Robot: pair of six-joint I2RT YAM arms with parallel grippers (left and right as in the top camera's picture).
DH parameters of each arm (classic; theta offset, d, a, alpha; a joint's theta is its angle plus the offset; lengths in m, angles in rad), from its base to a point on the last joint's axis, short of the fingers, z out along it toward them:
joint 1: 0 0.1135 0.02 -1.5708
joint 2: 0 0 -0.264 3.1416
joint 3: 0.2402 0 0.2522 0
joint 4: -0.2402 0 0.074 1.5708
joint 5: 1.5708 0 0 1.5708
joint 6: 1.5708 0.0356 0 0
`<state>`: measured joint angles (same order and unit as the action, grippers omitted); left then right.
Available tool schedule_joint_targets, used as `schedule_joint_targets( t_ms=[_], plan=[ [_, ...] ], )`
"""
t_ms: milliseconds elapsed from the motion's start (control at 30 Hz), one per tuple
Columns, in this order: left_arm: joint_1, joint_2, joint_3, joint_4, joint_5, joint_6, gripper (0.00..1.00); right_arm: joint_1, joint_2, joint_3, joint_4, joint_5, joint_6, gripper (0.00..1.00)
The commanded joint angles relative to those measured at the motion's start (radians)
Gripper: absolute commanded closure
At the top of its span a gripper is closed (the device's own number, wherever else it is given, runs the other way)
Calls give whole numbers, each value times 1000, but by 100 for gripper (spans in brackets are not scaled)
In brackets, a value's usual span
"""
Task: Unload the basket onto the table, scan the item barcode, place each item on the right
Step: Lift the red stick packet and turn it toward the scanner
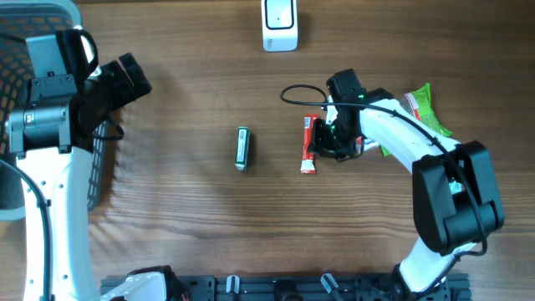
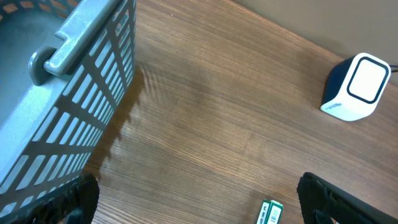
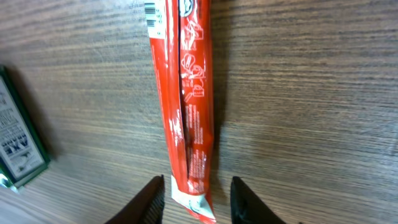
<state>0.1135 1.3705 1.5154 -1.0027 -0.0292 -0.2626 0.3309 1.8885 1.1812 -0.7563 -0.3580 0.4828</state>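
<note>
Hanging at frame left, the left gripper (image 1: 127, 79) holds its jaws wide apart (idle, I judge). Right of centre, the right gripper (image 1: 328, 144) straddles the red packet (image 1: 310, 146) on the counter (image 1: 184, 217), jaws unclamped: pickup step. Next: pinch, lift, turn its barcode (image 3: 152, 14) toward the scanner (image 1: 279, 23).

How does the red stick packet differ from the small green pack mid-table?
The red stick packet is longer and slimmer; the green pack is shorter and stubbier. The red one sits between the open fingers of the right gripper; the green one lies alone, untouched. Both lie flat on the wooden table, roughly parallel.
</note>
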Motion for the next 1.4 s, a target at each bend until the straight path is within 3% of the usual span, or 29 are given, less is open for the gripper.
schedule_joint_targets(
  t_ms=[0,200,233,267,367,600,700,767,900,1233,1367],
  plan=[
    [4,-7,10,2,-6,20,0,34,-22,-44,24,24,127,72],
    [4,-7,10,2,-6,20,0,56,-22,-113,86,72,208,79],
    [4,-7,10,2,-6,20,0,56,-22,-117,92,72,208,82],
    [4,-7,10,2,-6,20,0,56,-22,-117,93,72,204,93],
    [4,-7,10,2,-6,20,0,53,-26,-114,103,68,155,96],
    [4,-7,10,2,-6,20,0,-18,-172,-93,107,-107,-146,96],
    [4,-7,10,2,-6,20,0,-62,-305,-93,81,-203,-338,96],
    [4,-7,10,2,-6,20,0,-72,-384,-93,47,-285,-541,96],
    [4,-7,10,2,-6,20,0,-71,-498,-93,-27,-320,-800,96],
    [4,-7,10,2,-6,20,0,-71,-564,-93,-61,-357,-933,96],
    [4,-7,10,2,-6,20,0,-71,-564,-93,-62,-357,-924,96]
  ],
)
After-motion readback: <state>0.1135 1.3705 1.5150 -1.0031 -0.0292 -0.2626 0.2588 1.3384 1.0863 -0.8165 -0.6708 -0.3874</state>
